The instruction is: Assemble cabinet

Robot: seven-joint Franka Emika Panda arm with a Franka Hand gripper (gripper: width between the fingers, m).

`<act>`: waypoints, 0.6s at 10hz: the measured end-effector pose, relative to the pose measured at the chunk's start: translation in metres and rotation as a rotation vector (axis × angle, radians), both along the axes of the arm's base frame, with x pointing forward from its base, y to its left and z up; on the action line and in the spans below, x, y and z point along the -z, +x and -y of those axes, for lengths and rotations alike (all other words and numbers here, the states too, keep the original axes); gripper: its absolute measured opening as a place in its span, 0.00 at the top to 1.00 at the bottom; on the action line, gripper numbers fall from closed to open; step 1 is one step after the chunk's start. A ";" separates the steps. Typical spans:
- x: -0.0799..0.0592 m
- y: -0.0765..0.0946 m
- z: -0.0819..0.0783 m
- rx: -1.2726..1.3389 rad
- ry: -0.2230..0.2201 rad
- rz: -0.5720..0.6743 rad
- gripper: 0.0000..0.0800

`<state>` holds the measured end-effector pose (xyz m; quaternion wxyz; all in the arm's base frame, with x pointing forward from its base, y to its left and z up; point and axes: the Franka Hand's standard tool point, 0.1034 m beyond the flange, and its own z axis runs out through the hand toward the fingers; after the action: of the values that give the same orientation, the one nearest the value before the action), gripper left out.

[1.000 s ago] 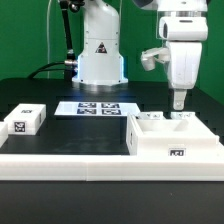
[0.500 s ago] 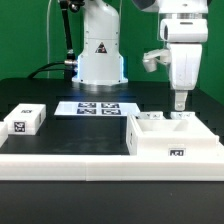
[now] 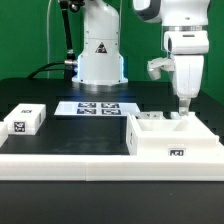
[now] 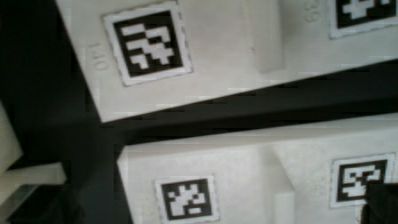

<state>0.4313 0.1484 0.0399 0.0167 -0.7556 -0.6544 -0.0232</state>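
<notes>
White plastic crowds the exterior view's right: the large white plastic cabinet box (image 3: 155, 148) sits on the black table (image 3: 40, 95), just behind the long white rail (image 3: 70, 160). Well to the left you have a small white tagged block (image 3: 25, 121); the flat marker board (image 3: 98, 108) lies before the robot's white base (image 3: 100, 55). Your gripper (image 3: 182, 114) hangs just over the box's rear corner (the jaws are open). Blurred tagged white surfaces (image 4: 196, 90) fill the wrist view.

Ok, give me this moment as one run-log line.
gripper: over far edge of cabinet box, jaws open | small block: on table, exterior view's left, apart | marker board: flat beyond
</notes>
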 end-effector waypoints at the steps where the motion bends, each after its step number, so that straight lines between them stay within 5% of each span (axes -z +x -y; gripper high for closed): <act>1: -0.001 -0.001 -0.005 -0.003 0.003 0.000 0.00; 6: 0.012 -0.006 -0.019 0.017 0.030 0.003 0.00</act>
<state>0.4256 0.1678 0.0280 0.0270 -0.7608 -0.6475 -0.0342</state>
